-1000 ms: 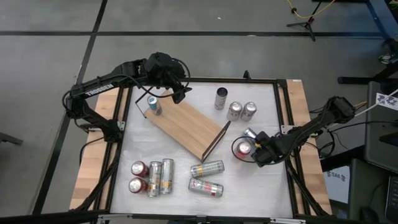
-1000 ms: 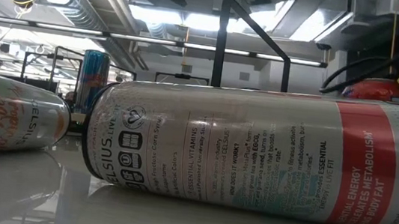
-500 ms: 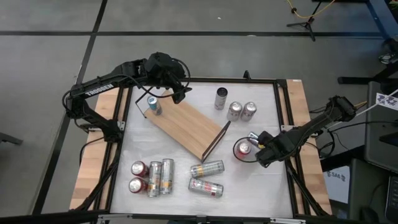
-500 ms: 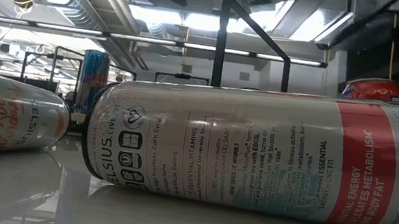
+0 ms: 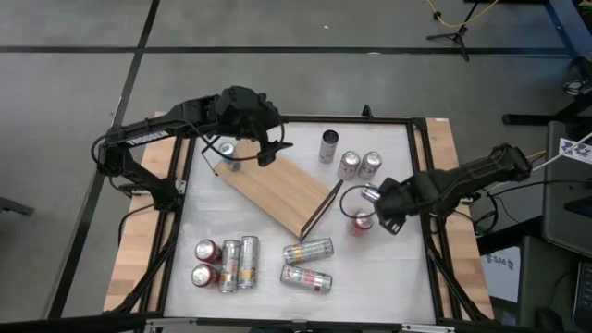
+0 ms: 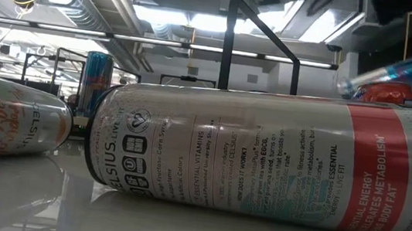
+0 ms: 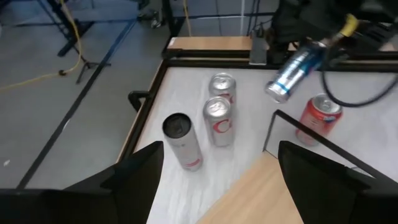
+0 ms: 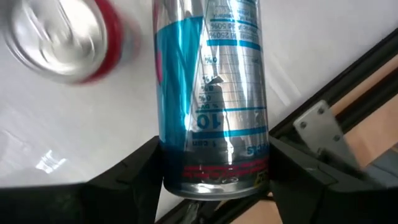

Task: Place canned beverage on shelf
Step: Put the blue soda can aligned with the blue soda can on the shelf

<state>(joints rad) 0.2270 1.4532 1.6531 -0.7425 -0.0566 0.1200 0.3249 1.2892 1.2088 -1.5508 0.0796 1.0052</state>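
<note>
My right gripper point(image 5: 381, 207) is shut on a slim blue-and-silver can point(image 8: 211, 93) above the table's right side, just over an upright red can point(image 5: 363, 223). The shelf point(image 5: 277, 185), a light wooden board with a black frame, lies slantwise mid-table. A blue can point(image 5: 227, 154) stands on its far left end. My left gripper point(image 5: 271, 148) hovers open above that end with nothing between its fingers; its wrist view shows the held can point(image 7: 291, 72) across the table. My right gripper pinches the slim can's side wall point(image 8: 186, 163) between its two fingers, near one end of the can. The fingers come from above, pointing down. The can is lifted clear of the table and hangs tilted point(image 6: 398, 72), its free end lower.
Three upright cans point(image 5: 349, 165) stand at the far middle. Several cans lie or stand near the front edge point(image 5: 227, 263), and two silver ones lie beside them point(image 5: 307, 264). The black table frame point(image 5: 421, 176) runs close to my right arm.
My right gripper has risen and gone a little toward the shelf, taking the slim can up off the table; the can now hangs tilted above the red can. My left gripper has swung slightly toward the table's right and rolled a little, staying open.
</note>
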